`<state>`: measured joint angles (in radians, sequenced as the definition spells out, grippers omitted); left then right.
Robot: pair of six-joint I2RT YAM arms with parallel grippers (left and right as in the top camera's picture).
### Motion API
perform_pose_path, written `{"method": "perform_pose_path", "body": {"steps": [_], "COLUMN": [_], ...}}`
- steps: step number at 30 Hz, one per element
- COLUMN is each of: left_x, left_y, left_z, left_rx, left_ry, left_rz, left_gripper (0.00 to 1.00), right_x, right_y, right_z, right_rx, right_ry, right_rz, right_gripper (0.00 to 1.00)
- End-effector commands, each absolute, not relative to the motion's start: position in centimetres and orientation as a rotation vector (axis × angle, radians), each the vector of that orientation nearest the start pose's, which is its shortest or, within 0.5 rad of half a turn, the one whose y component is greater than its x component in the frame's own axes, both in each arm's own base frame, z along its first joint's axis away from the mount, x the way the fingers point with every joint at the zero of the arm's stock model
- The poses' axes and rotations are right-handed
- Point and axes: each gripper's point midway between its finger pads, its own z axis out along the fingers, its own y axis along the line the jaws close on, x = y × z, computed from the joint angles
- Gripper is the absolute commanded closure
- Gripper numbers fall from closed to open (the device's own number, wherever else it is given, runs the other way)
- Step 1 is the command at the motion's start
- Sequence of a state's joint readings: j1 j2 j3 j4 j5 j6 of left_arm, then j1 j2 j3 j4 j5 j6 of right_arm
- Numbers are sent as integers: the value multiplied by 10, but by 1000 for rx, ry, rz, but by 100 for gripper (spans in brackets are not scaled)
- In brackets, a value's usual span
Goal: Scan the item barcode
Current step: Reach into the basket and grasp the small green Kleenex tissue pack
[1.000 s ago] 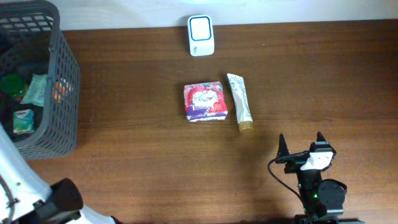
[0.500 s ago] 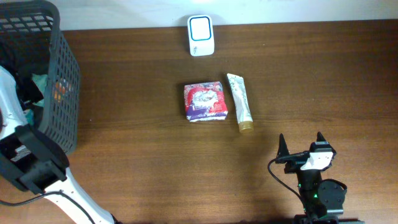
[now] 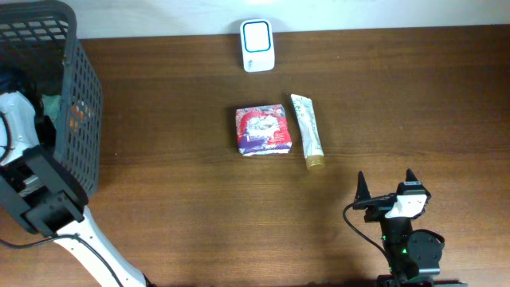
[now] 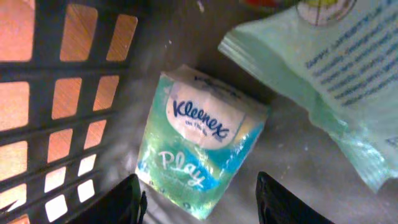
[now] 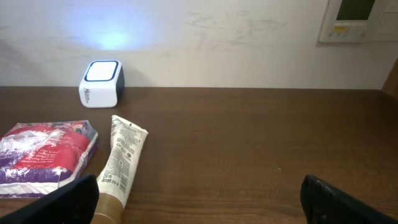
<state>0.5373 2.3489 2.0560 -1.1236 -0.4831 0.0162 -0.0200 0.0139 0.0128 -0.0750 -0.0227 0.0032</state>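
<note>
Pick step: left pincer [image 4: 199, 186], released, straddles the Kleenex pack [image 4: 199, 140] on the floor of the basket [image 4: 56, 93]; it likely must clench next, then lift toward the scanner [image 3: 257, 45]; right pincer [image 5: 199, 183] released.

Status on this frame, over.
Left claw open, astride Kleenex pack inside basket, no grip yet. Right claw open, parked. Green pouch beside pack.
</note>
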Motion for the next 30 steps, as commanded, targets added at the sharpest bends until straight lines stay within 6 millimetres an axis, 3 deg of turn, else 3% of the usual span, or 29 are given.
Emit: {"method": "perform_pose_path", "body": {"steps": [1, 4, 6, 7, 8, 9, 12, 14, 17, 23, 24, 25, 28, 30], "left_x": [375, 368, 363, 363, 363, 364, 367, 374, 387, 405, 406, 409, 399, 392], "left_y": [319, 315, 312, 312, 313, 313, 314, 310, 294, 231, 213, 150, 72, 20], "left_z": [45, 30, 21, 21, 23, 26, 56, 93, 149, 297, 325, 392, 444, 453], "left_rx": [-816, -813, -811, -810, -811, -812, -892, -987, -971, -850, -781, -524, -218, -70], "left_ry": [2956, 2985, 3005, 3006, 3003, 2997, 2940, 2849, 2746, 2358, 2293, 2139, 2020, 2016], "left_rz": [789, 784, 781, 782, 787, 788, 786, 717, 535, 88, -6, -336, -675, -861], "left_gripper": [44, 45, 52, 64, 87, 100, 100, 100, 100, 100, 100, 100, 100, 100], "right_x": [246, 246, 246, 246, 246, 246, 246, 246, 246, 246, 246, 246, 246, 246], "right_y": [-4, -4, -4, -4, -4, -4, -4, -4, -4, -4, -4, -4, -4, -4], "right_z": [156, 156, 156, 156, 156, 155, 155, 156, 155, 156, 156, 155, 156, 156], "right_rx": [15, 15, 15, 15, 15, 15, 15, 15, 15, 15, 15, 15, 15, 15], "right_ry": [1650, 1650, 1650, 1650, 1650, 1650, 1650, 1650, 1650, 1650, 1650, 1650, 1650, 1650], "right_rz": [-5, -5, -5, -5, -5, -5, -5, -5, -5, -5, -5, -5, -5, -5], "right_gripper": [1, 1, 1, 1, 1, 2, 1, 2, 1, 1, 1, 2, 1, 1]}}
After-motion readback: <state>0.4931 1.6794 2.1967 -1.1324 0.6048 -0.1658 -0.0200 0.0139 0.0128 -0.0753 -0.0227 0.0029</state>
